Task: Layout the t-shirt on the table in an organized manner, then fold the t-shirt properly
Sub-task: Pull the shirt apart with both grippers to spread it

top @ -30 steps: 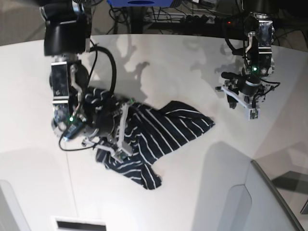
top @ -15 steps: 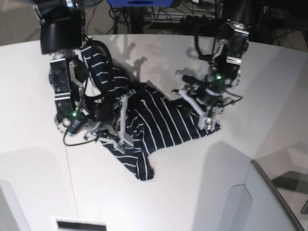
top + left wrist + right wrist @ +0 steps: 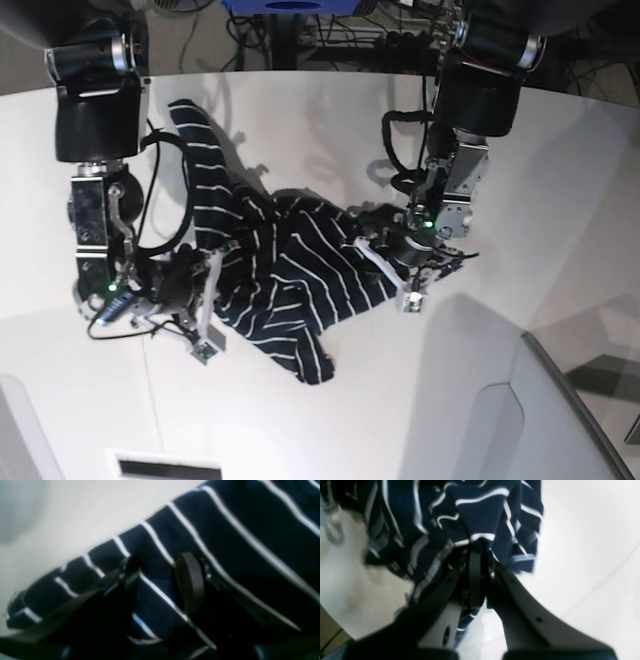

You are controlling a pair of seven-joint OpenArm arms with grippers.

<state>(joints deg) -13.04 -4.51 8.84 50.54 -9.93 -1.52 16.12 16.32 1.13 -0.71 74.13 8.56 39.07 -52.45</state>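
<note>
White desk under everything. Crumpled t-shirt at centre, long axis running between both arms, bunched rather than flat. Right pincer clamped shut on a fold at one side. Left pincer half-open astride the opposite edge, cloth between pads, grip uncertain.

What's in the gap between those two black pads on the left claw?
In the left wrist view, a fold of the t-shirt lies between the left gripper pads, which stand apart on either side of it.
</note>
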